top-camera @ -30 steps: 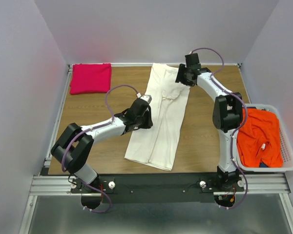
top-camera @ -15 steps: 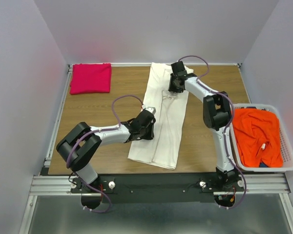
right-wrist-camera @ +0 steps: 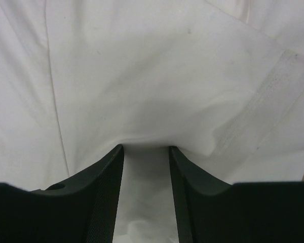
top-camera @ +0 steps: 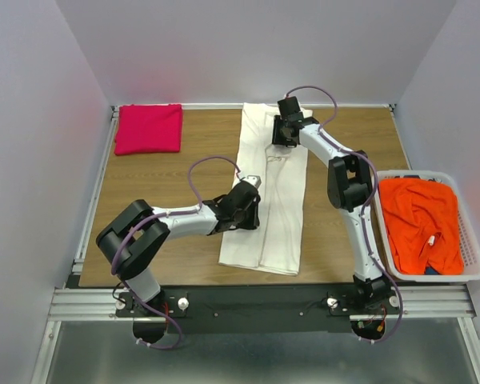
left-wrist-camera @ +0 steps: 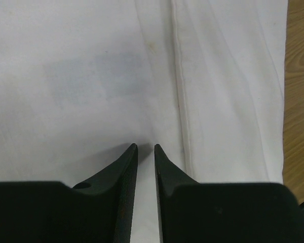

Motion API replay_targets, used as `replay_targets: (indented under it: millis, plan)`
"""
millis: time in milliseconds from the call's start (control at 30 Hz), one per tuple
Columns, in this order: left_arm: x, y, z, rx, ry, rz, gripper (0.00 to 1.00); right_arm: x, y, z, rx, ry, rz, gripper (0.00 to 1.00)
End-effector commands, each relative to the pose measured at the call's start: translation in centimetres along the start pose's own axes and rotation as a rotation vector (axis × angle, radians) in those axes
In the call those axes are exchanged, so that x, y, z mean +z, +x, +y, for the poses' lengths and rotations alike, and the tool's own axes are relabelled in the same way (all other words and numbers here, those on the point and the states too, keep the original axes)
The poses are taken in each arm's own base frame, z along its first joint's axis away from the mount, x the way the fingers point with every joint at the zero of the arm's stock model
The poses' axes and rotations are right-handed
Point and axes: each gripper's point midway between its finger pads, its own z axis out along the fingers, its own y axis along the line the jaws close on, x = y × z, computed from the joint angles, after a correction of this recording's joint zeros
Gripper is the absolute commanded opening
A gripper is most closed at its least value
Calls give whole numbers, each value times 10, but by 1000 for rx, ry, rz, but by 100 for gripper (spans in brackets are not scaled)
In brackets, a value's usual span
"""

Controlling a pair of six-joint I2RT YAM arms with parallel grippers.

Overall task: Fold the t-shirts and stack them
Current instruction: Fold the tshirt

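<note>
The cream-white t-shirt (top-camera: 278,232) lies folded into a long narrow strip down the middle of the table. My left gripper (top-camera: 254,213) sits low on the strip's left half, jaws nearly together with white cloth (left-wrist-camera: 91,76) in the thin gap (left-wrist-camera: 145,147). My right gripper (top-camera: 282,141) is at the strip's far end, where a fold of the cloth (right-wrist-camera: 142,66) bunches over and between its fingertips (right-wrist-camera: 146,148). The magenta-pink t-shirt (top-camera: 148,128) lies folded at the far left corner. The orange-red t-shirt (top-camera: 416,220) is crumpled in the basket.
A white plastic laundry basket (top-camera: 474,244) stands off the table's right edge. Bare wooden tabletop (top-camera: 160,180) shows left of the strip, and less of it to the right (top-camera: 328,232). A metal rail (top-camera: 248,302) runs along the near edge.
Both grippers shifted and the cream-white strip went with them: its near end swung right and the strip now lies straighter. The right gripper moved left onto the far end.
</note>
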Motion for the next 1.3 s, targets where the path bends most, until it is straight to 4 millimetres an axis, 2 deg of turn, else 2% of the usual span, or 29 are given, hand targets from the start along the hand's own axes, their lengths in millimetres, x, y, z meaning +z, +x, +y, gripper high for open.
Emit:
replay_targets:
  millis: [0, 67, 100, 167, 233, 267, 300, 500, 633, 700, 800, 867, 1000, 1100, 1133, 1200, 1267]
  plan:
    - [-10, -26, -12, 11, 20, -56, 28, -11, -9, -7, -15, 19, -8, 49]
    - [-20, -40, -17, 7, 36, -89, 28, -22, -13, -12, 1, 43, -22, 49]
    - [-22, -43, -17, 5, 39, -96, 28, -38, -25, -10, 10, 42, -50, 48]
    - [-28, -54, -17, 0, 39, -120, 29, -45, -18, -16, 33, 63, -38, 48]
    - [-32, -60, -13, -8, 34, -134, 29, -59, -21, -17, 61, 66, -52, 47]
    - [-33, -61, -12, -10, 35, -136, 29, -58, -6, -21, 65, 79, -20, 47]
    - [-35, -61, -10, -13, 33, -137, 29, -64, -7, -21, 82, 78, -23, 46]
    - [-38, -60, 0, -19, 18, -137, 29, -51, 38, -33, 108, 115, 68, 39]
    - [-38, -59, 2, -21, 13, -140, 29, -42, 61, -36, 124, 113, 108, 36]
    - [-38, -58, 3, -25, 12, -140, 29, -41, 66, -37, 126, 117, 116, 34]
    - [-37, -55, 5, -23, 9, -132, 29, -44, 71, -40, 135, 125, 122, 22]
    - [-37, -54, 6, -23, 6, -128, 28, -47, 72, -40, 137, 119, 118, 21]
    - [-34, -47, 8, -18, 3, -110, 28, -55, 63, -35, 133, 95, 99, 21]
    - [-34, -46, 9, -12, 4, -109, 29, -64, 47, -31, 139, 72, 65, 34]
    - [-36, -47, 8, -12, 7, -113, 29, -69, 35, -30, 143, 66, 38, 42]
    - [-37, -49, 7, -9, 10, -118, 29, -74, 12, -38, 183, 65, -5, 50]
    - [-38, -50, 7, -9, 10, -122, 29, -73, -2, -47, 226, 50, -19, 50]
